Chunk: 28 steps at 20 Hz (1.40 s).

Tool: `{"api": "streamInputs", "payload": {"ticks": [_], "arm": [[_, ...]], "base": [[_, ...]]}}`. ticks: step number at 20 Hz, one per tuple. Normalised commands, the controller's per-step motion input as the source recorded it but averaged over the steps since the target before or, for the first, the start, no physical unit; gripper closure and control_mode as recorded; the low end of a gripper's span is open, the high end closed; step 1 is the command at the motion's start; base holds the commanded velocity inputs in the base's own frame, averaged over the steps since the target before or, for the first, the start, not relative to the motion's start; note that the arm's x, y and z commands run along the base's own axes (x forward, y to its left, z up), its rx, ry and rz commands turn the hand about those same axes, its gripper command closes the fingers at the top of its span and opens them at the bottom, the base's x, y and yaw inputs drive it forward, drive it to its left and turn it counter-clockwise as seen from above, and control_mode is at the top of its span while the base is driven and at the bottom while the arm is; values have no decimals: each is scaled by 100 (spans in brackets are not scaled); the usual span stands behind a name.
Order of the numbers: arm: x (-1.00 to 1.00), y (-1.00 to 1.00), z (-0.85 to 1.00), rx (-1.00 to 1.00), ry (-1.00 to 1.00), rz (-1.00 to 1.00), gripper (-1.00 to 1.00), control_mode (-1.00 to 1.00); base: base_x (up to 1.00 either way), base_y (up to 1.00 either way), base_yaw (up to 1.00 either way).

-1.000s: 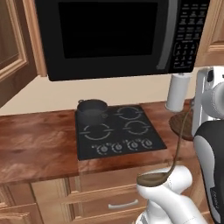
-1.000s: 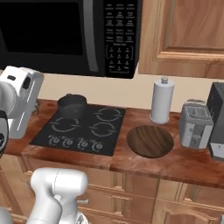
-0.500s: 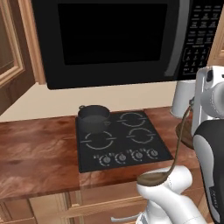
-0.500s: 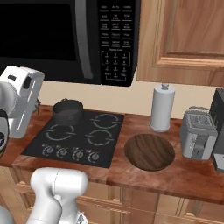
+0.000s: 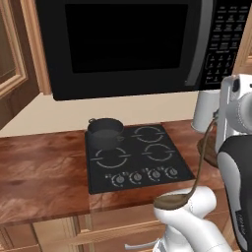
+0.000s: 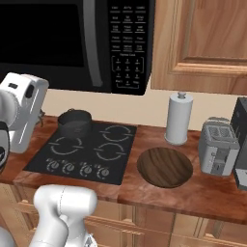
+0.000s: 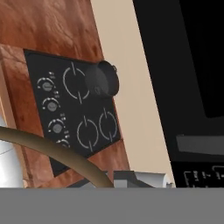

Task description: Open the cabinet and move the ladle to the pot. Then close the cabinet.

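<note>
My gripper (image 5: 217, 117) is shut on the top of the ladle's handle, up at the right of the left base view. The ladle (image 5: 199, 172) hangs down from it, a thin bronze curve ending in a small bowl just in front of the counter edge. Its handle (image 7: 52, 152) also crosses the bottom of the hand view. The pot (image 5: 104, 132) is dark and squat and sits on the back left burner of the cooktop (image 5: 135, 162), some way left of the ladle. I see the pot (image 6: 75, 123) and the pot (image 7: 101, 79) again in the other two views. A brown raised-panel cabinet door (image 5: 11, 54) shows at the left edge.
A black microwave (image 5: 123, 44) hangs low over the cooktop. Right of the burners stand a white paper towel roll (image 6: 178, 118), a round wooden board (image 6: 165, 167), a toaster (image 6: 218, 147) and a dark appliance (image 6: 241, 144). Another wall cabinet (image 6: 202, 43) is above them.
The whole picture has grown and shifted, so the base has driven closer to the counter. The ladle hangs from my shut gripper just as before.
</note>
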Motion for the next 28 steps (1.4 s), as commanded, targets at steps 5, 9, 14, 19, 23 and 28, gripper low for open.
{"api": "streamInputs", "payload": {"ticks": [5, 9, 14, 19, 23, 28], "arm": [[23, 0, -3, 10, 0, -5, 100, -100], [26, -11, -10, 16, 0, -5, 100, -100], [6, -11, -13, 18, -1, -5, 100, -100], [2, 0, -22, 16, -3, -9, 100, -100], [2, 0, -28, 15, -4, -15, 100, -100], [20, 0, -21, 13, -1, -20, 100, -100]], "base": [[0, 0, 0], [0, 0, 0], [0, 0, 0], [0, 0, 0], [0, 0, 0], [0, 0, 0]]}}
